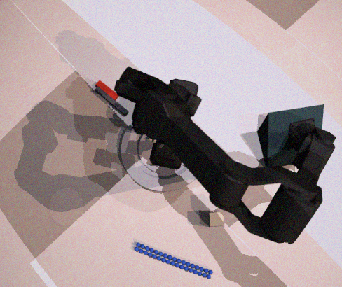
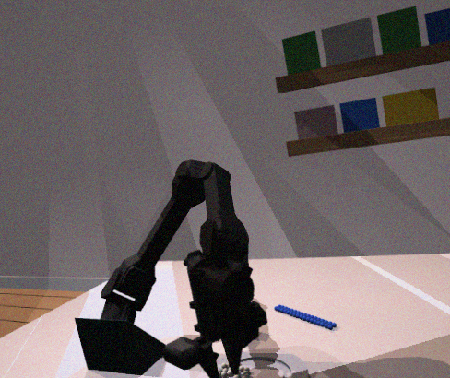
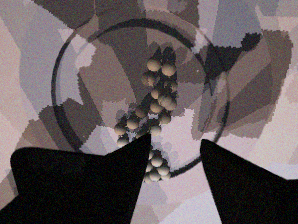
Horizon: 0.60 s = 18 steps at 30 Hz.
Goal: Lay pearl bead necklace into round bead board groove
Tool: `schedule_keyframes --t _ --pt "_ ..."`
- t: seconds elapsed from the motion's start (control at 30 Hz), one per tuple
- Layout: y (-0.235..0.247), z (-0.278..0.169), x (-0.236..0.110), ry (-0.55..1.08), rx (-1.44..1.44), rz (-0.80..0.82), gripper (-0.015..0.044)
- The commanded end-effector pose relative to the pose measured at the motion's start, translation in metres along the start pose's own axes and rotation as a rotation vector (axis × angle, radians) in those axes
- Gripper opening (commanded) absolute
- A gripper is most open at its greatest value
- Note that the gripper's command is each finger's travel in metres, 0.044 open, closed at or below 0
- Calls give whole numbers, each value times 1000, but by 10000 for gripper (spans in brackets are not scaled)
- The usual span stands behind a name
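My claw hangs partly open over the board, gripping nothing, left finger just touching the pearls, which lie heaped inside the ring rather than along the groove, with no writing readable anywhere.

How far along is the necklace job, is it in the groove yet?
Done: the necklace is on the board, but bunched in a clump across the middle, with only its near end crossing the groove. In hand: nothing; the gripper hangs over it with fingers apart. Left: spreading the pearls along the ring.
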State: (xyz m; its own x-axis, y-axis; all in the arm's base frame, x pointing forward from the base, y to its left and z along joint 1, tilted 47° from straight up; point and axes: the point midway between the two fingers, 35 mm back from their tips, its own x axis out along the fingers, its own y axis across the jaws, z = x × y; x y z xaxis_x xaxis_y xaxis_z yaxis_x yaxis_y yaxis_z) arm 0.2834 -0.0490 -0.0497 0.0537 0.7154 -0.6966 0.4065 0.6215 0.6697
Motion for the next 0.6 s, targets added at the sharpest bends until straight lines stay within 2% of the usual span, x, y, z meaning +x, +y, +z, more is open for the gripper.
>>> schedule_keyframes --t 0.0,0.2,0.57 --pt "0 0 0 0 -1 0 289" --pt "0 -1 -2 3 7 2 440" --pt "0 -1 -9 -1 7 2 440"
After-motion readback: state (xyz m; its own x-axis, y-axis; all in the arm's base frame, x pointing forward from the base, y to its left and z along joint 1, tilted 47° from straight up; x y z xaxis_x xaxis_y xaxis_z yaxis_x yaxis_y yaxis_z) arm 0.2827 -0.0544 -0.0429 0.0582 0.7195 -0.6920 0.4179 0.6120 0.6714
